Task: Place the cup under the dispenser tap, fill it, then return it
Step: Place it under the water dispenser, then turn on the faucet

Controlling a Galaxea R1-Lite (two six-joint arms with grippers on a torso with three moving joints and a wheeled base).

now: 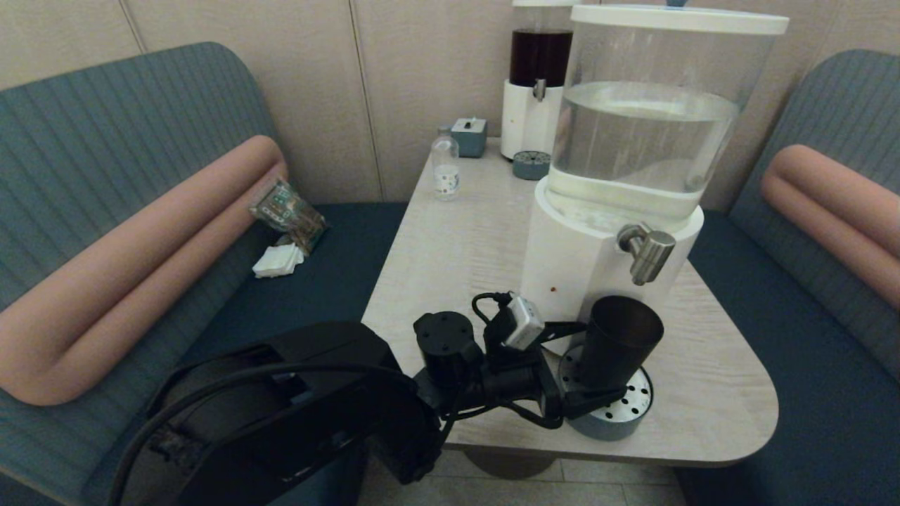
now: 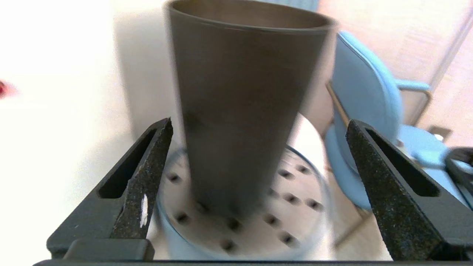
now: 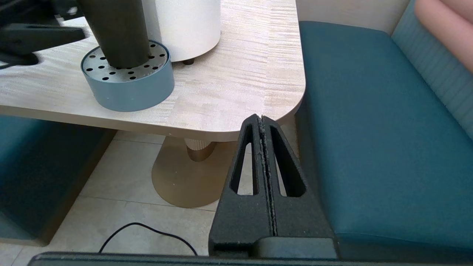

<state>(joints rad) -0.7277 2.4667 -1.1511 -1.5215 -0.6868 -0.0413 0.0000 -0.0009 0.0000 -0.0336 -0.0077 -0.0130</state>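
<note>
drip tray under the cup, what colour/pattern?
Blue-grey drip tray, pale top dotted with dark holes; clearest in right wrist view.

Two dispensers, water dispenser (image 1: pixel 619 232) near right, dark-liquid dispenser (image 1: pixel 538 77) far, two drip trays (image 1: pixel 619 414) (image 1: pixel 531 165), one cup (image 1: pixel 619 341), one bottle (image 1: pixel 445 165), one small box (image 1: pixel 469 135)

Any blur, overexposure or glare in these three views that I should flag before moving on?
Left wrist view: the cup and drip tray look smeared, and the white dispenser base is blown out; the open left gripper stays sharp. Head view: dim, with soft reflections on the water tank. Right wrist view: evenly lit and crisp, shut right gripper included.
</note>
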